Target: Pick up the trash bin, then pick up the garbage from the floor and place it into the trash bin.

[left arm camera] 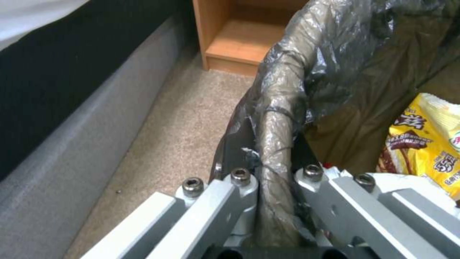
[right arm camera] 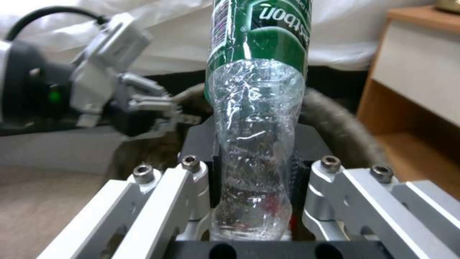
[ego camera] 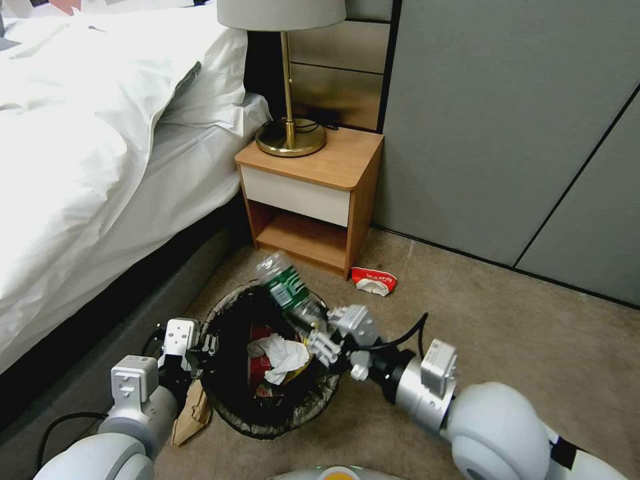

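Observation:
The trash bin [ego camera: 227, 393], lined with a dark bag, stands on the carpet by the bed. My left gripper [ego camera: 203, 350] is shut on its near-left rim [left arm camera: 275, 136]. Inside lie a white tissue [ego camera: 283, 353], a red packet [ego camera: 259, 337] and a yellow wrapper [left arm camera: 426, 140]. My right gripper [ego camera: 321, 333] is shut on a crumpled clear plastic bottle with a green label [ego camera: 287, 287] [right arm camera: 254, 144], held tilted over the bin's far-right rim [right arm camera: 335, 122]. A red crumpled packet [ego camera: 373, 280] lies on the floor beside the nightstand. A brown paper bag [ego camera: 193, 413] lies on the floor against the bin, below my left wrist.
A wooden nightstand [ego camera: 313, 180] with a brass lamp [ego camera: 288, 100] stands just behind the bin. The bed [ego camera: 100, 167] and its dark base run along the left. Grey wall panels [ego camera: 507, 133] close the back. Open carpet [ego camera: 520, 333] lies to the right.

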`<state>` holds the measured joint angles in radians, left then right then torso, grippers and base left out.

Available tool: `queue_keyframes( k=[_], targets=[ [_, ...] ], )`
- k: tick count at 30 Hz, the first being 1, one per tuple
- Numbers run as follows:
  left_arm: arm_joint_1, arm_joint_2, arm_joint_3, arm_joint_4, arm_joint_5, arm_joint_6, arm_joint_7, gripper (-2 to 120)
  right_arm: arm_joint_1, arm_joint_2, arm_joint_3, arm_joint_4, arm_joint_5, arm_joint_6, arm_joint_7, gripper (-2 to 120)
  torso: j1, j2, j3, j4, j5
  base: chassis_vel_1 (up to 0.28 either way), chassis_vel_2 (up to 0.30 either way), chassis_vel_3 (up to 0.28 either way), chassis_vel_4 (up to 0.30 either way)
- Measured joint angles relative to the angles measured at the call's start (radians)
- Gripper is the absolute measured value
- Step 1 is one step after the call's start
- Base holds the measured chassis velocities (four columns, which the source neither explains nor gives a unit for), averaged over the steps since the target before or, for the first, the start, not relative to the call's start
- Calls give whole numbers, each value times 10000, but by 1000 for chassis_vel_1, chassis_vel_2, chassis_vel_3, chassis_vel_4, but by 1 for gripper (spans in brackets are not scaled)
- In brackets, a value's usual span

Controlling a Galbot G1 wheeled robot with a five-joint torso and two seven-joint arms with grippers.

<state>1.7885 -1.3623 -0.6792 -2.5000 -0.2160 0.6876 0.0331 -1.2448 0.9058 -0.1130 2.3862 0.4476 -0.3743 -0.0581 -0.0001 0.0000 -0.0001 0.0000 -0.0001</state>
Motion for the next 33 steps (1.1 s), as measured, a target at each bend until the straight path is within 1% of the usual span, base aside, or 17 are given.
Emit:
queue_keyframes(
  k=[3,7,9,10,13,14,18,19,21,22,23,24,26,27,29,31,33],
  targets=[
    [-8,-55,45,0,42,0,16,1,3,13,-265,-46,-122,-6,-42,22,0,0,0,-1,0,0,0,0,0],
    [1,-80,64,0,91,0,39,1,45,110,-514,-151,-533,-145,-392,22,0,0,0,0,0,0,0,0,0],
    [5,-76,65,0,101,0,59,1,97,156,-662,-196,-657,-239,-455,29,0,0,0,0,0,0,0,0,0],
    [5,-76,65,0,101,0,59,1,97,156,-662,-196,-657,-239,-455,29,0,0,0,0,0,0,0,0,0],
    [10,-44,61,0,111,15,121,1,178,200,-735,-270,-738,-282,-451,45,0,0,0,0,0,0,0,0,0],
    [10,-44,61,0,111,15,121,1,178,200,-735,-270,-738,-282,-451,45,0,0,0,0,0,0,0,0,0],
    [-3,-28,26,0,112,56,169,1,163,252,-672,-386,-738,-270,-280,64,0,0,0,0,1,0,0,0,0],
    [-3,-28,26,0,112,56,169,1,163,252,-672,-386,-738,-270,-280,64,0,0,0,0,1,0,0,0,0],
    [-7,-24,14,0,112,58,170,1,140,251,-610,-396,-713,-253,-214,69,0,0,0,0,1,0,0,0,0],
    [-9,-20,10,0,110,60,172,1,140,238,-510,-364,-633,-246,-167,78,0,0,0,0,2,0,0,0,0],
    [-9,-20,10,0,110,60,172,1,140,238,-510,-364,-633,-246,-167,78,0,0,0,0,2,0,0,0,0],
    [-12,-21,9,0,109,62,172,1,149,220,-425,-295,-569,-245,-152,81,0,0,0,0,1,0,0,0,0],
    [-16,-27,12,0,106,64,173,1,154,173,-200,-96,-410,-244,-134,92,0,0,0,0,2,0,0,0,0],
    [-16,-27,12,0,106,64,173,1,154,173,-200,-96,-410,-244,-134,92,0,0,0,0,2,0,0,0,0],
    [-20,-29,17,0,103,67,173,1,120,94,113,172,-234,-244,-93,99,0,0,0,0,1,0,0,0,0],
    [-24,-30,22,0,102,68,174,1,89,55,255,311,-161,-244,-47,100,0,0,0,0,1,0,0,0,0],
    [-34,-32,32,0,99,70,175,1,-24,-20,619,656,48,-260,29,100,0,0,0,0,2,0,0,0,0]
  ],
)
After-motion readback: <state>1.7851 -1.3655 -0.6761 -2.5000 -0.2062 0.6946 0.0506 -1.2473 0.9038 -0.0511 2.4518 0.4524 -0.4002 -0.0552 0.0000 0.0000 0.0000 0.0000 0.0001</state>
